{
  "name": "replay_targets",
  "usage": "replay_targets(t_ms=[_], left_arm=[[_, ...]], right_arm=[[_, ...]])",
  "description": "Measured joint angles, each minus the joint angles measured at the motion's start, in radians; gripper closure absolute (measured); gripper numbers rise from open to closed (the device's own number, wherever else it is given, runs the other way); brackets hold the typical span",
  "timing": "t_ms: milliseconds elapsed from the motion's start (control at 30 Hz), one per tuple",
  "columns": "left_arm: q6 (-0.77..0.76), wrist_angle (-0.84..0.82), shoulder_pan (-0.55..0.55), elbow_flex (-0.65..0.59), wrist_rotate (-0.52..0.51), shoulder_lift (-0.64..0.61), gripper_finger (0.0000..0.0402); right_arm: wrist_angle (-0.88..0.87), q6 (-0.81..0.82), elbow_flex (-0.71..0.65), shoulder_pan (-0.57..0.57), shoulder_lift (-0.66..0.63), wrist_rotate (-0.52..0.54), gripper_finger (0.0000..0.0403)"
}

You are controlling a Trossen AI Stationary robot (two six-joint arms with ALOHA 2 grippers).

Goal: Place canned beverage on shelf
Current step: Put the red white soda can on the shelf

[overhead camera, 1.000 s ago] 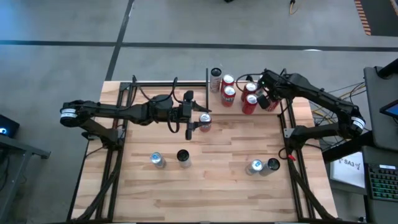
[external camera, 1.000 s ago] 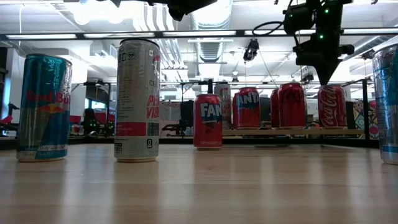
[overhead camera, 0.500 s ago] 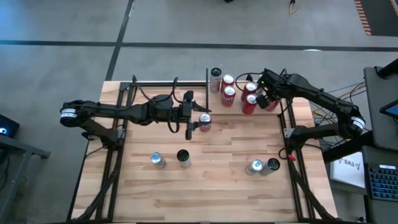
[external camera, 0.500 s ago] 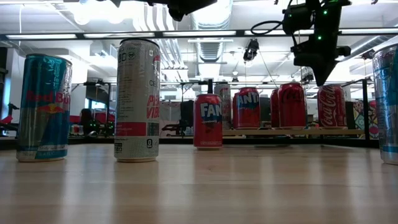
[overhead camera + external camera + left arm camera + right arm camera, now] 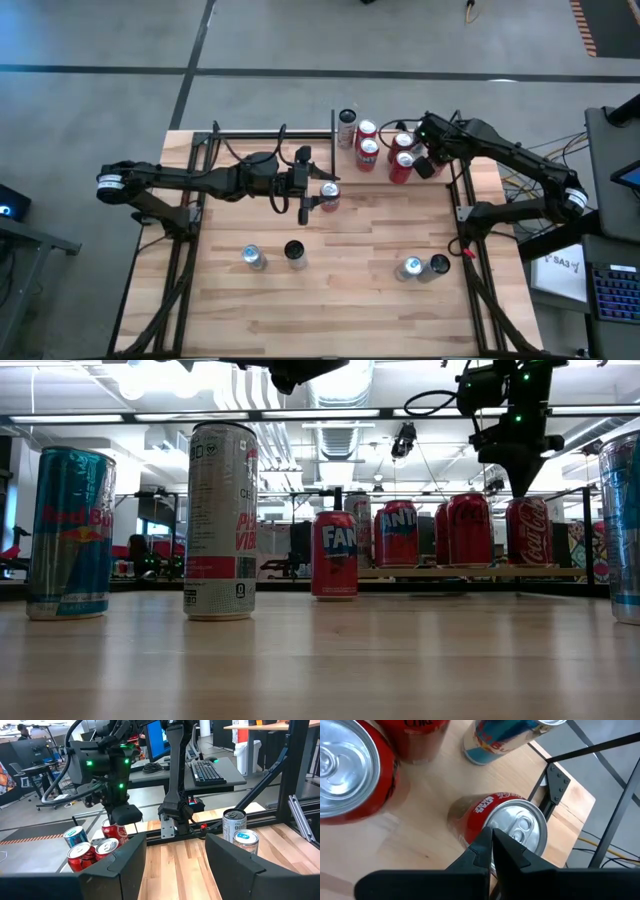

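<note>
Cans already crowd the shelf (image 5: 440,185) at the far right corner of the tabletop (image 5: 340,290): I count about six there, mostly red, one blue-topped, standing close together. So a good part of the job looks done. Left to go, as I judge it, are the Fanta can (image 5: 329,196) near the middle of the tabletop and four more cans toward the near edge, a pair on the left (image 5: 253,257) and a pair on the right (image 5: 409,268).

Over the shelf, the right hand (image 5: 424,166) hangs above the cluster with its fingers pressed fully together and nothing between them; its wrist view shows the closed tips just above the lid of a red can (image 5: 507,827), though I can't tell whether they touch it. It looks like a hand that has let go, not one carrying.

At mid-table, the left hand (image 5: 313,196) sits well above the Fanta can, fingers about half open with nothing between them.
</note>
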Motion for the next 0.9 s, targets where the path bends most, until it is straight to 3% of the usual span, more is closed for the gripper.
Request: replay_targets(t_ms=[533, 900], left_arm=[[0.0, 0.0, 0.0, 0.0, 0.0, 0.0, 0.0212], [0.0, 0.0, 0.0, 0.0, 0.0, 0.0, 0.0212]], right_arm=[[-0.007, 0.005, 0.08, 0.0, 0.0, 0.001, 0.0394], [-0.11, 0.072, 0.067, 0.0, 0.0, 0.0, 0.0394]])
